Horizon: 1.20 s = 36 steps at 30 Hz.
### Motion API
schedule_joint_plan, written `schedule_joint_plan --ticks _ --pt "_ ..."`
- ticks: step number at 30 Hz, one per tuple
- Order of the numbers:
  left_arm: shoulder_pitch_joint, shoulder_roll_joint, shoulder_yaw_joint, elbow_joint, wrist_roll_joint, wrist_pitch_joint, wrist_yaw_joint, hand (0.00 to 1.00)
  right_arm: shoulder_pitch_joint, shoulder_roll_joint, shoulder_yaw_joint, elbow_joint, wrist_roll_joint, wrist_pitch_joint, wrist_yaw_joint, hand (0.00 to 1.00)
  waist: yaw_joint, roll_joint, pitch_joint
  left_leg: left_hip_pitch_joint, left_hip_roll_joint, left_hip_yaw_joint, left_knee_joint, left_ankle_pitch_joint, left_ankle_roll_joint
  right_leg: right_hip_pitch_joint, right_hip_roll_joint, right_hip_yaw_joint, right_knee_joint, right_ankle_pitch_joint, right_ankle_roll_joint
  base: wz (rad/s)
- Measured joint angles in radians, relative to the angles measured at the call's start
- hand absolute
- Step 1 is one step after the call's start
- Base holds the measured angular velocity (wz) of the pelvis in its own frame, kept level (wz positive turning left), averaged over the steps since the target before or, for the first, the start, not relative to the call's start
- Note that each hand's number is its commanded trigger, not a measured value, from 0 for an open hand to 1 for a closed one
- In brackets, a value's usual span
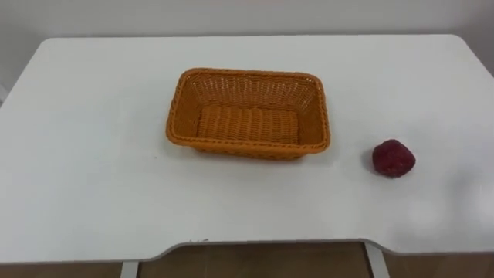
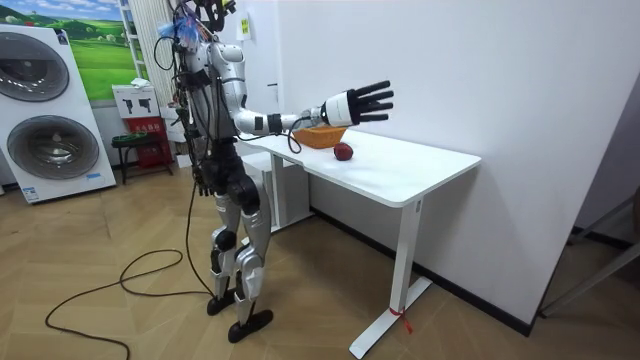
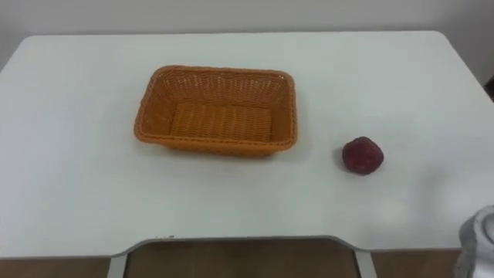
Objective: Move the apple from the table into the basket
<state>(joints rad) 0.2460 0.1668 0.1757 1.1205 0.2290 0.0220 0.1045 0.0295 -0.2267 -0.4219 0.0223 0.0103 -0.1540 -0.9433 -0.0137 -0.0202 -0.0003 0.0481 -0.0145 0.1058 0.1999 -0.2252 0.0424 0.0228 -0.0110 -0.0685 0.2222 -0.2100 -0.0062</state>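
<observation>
A dark red apple [image 1: 394, 158] lies on the white table [image 1: 93, 154] towards its right side, about a hand's width to the right of an orange wicker basket [image 1: 248, 113]. The basket stands in the middle of the table and holds nothing. In the room view I stand at the table's long front side with my right arm stretched out level. My right hand [image 2: 360, 103] is open with its fingers spread, hanging in the air above the apple [image 2: 343, 152] and the basket [image 2: 320, 137]. A grey part of that arm [image 3: 480, 243] shows at the lower right. My left hand [image 2: 204, 182] hangs by my hip.
The table's front edge has a curved cut-out [image 1: 255, 245] right before me. A white wall runs along the table's far side. Behind me in the room stand washing machines [image 2: 55, 115] and a small green stool [image 2: 132, 145].
</observation>
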Motion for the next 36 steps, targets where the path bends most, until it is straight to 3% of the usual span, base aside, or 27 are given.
schedule_joint_plan --ticks 5,15,21,36 --pt "0.009 0.000 -0.005 -0.001 -0.001 -0.008 -0.015 0.00 0.030 0.000 0.112 0.018 -0.015 -0.007 0.126 0.00 0.022 0.002 0.0016 0.000 0.003 -0.003 0.000 0.000 0.000 0.005 -0.003 -0.011 -0.004 0.000 0.000 0.05" --pt "0.000 0.005 -0.014 -0.003 0.000 -0.009 -0.057 0.00 0.081 0.000 0.287 0.088 -0.015 -0.006 0.372 0.00 0.026 0.010 0.0002 -0.010 0.006 -0.002 0.003 0.000 0.000 -0.005 -0.004 -0.015 -0.002 0.002 -0.002 0.00" --pt "-0.003 0.007 -0.014 -0.004 0.000 -0.009 -0.084 0.00 0.077 0.000 0.322 0.130 -0.015 -0.005 0.496 0.00 0.027 0.010 -0.0007 -0.019 0.006 -0.002 0.005 0.000 0.000 -0.005 -0.005 -0.016 -0.003 0.003 -0.002 0.00" --pt "-0.001 0.008 -0.013 -0.036 0.001 -0.009 -0.099 0.00 0.072 -0.004 0.322 0.242 -0.015 0.013 0.666 0.00 0.035 0.008 -0.0011 -0.010 0.007 -0.003 0.004 0.000 0.000 0.005 -0.005 -0.017 -0.005 0.004 -0.003 0.00"
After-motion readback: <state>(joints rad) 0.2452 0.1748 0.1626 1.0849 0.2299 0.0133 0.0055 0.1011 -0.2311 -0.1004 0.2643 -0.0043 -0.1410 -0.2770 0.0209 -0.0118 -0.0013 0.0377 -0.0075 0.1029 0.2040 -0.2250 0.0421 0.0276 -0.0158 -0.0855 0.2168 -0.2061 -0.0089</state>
